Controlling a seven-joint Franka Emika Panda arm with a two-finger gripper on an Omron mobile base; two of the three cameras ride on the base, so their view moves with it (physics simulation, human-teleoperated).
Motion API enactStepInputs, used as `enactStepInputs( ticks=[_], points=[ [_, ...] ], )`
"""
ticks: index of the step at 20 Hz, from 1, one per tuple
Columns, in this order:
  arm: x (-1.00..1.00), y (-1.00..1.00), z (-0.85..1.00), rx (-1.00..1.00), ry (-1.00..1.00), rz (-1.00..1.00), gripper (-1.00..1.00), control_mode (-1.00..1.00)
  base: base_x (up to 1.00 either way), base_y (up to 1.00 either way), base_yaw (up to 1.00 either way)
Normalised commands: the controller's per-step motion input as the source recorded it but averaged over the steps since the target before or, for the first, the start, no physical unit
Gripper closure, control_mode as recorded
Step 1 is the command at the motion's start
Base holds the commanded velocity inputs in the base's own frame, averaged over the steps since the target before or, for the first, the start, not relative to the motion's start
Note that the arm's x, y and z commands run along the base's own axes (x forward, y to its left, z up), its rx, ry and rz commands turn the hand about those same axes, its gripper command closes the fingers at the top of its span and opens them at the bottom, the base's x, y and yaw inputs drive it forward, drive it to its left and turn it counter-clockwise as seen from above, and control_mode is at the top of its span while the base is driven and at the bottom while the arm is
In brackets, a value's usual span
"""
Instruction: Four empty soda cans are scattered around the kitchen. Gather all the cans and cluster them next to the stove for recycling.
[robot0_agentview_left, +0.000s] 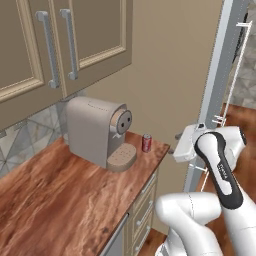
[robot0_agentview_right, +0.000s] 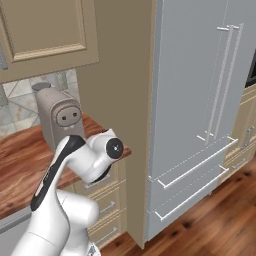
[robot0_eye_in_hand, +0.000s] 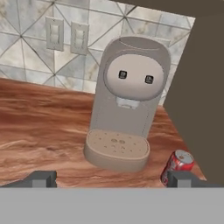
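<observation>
Small red soda can with a silver top stands on the brown wooden counter beside the beige coffee machine, so I must reach my wide-open, empty end effector to it and grab it.

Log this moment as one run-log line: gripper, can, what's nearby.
gripper: open, empty | red soda can: upright on wooden counter, near its end, right of coffee machine | phase: approaching can

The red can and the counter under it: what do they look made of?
The soda can looks like metal: glossy red body, silver top. The counter looks like polished reddish-brown wood, going by its streaked grain, though it may be a laminate.
</observation>
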Motion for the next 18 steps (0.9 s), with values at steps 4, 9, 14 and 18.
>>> enactStepInputs(
  ticks=[4,9,14,18],
  points=[
    [0.19,0.00,-0.11,0.00,0.00,0.00,-1.00,-1.00,0.00,0.00,0.00],
    [0.18,0.00,-0.10,0.00,0.00,0.00,-1.00,-1.00,0.00,0.00,0.00],
    [0.19,0.00,-0.11,0.00,0.00,0.00,-1.00,-1.00,0.00,0.00,0.00],
    [0.20,0.00,-0.11,0.00,0.00,0.00,-1.00,-1.00,0.00,0.00,0.00]
  ],
)
